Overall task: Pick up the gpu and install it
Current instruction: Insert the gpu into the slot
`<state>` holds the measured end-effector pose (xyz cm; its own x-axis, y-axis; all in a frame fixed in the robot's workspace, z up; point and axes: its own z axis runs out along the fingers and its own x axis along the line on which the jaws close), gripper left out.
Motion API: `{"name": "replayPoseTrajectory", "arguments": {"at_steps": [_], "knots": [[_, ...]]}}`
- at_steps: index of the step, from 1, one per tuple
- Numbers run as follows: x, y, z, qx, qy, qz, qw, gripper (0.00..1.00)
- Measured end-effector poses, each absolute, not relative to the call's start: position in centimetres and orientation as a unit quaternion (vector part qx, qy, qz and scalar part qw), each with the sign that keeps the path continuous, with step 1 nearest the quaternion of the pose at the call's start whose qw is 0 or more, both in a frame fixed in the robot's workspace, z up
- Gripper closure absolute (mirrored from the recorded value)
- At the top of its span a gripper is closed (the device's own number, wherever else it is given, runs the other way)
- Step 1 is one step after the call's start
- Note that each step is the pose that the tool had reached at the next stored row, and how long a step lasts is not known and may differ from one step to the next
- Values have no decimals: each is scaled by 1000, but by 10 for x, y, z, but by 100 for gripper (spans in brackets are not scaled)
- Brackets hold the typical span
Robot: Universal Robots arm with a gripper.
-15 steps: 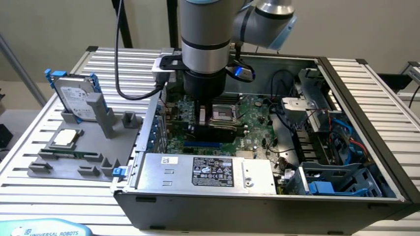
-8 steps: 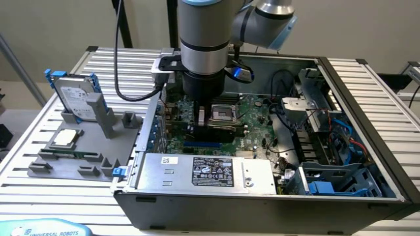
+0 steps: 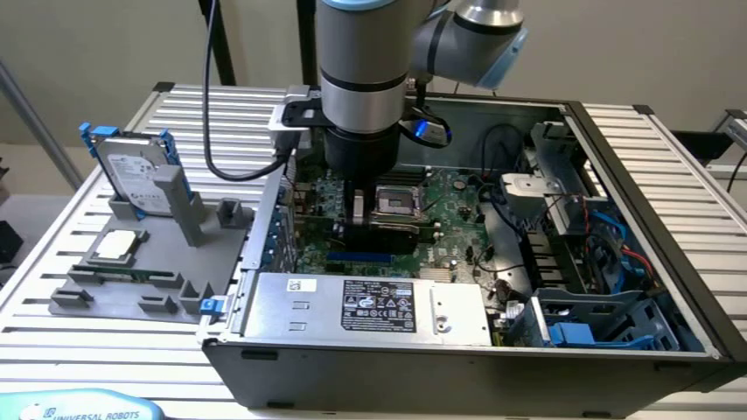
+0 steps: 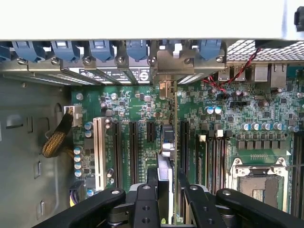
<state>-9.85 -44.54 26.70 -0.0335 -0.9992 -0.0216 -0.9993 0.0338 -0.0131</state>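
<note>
The gpu (image 4: 167,142) stands on edge over the green motherboard (image 4: 228,123), seen edge-on in the wrist view. Its silver end bracket (image 4: 166,88) lies against the rear slot openings of the case. My gripper (image 4: 166,186) is shut on the card's upper edge, one black finger (image 4: 151,185) on either side. In the exterior view the arm reaches straight down into the open computer case (image 3: 653,201). There the gripper (image 3: 359,214) sits just above the dark card (image 3: 397,234), next to the CPU socket (image 3: 397,201).
A white slot (image 4: 99,152) and black expansion slots (image 4: 133,152) lie beside the card. The power supply (image 3: 373,306) fills the case's near side; drive cages and cables (image 3: 583,236) are at the exterior view's right. Outside, a grey fixture (image 3: 140,262) holds a silver hard drive (image 3: 135,171).
</note>
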Motion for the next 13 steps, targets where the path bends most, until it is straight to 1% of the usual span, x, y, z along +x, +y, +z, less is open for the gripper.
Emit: {"name": "replayPoseTrajectory", "arguments": {"at_steps": [13], "knots": [[-101,-445,263,-699,715,3,12,74]]}}
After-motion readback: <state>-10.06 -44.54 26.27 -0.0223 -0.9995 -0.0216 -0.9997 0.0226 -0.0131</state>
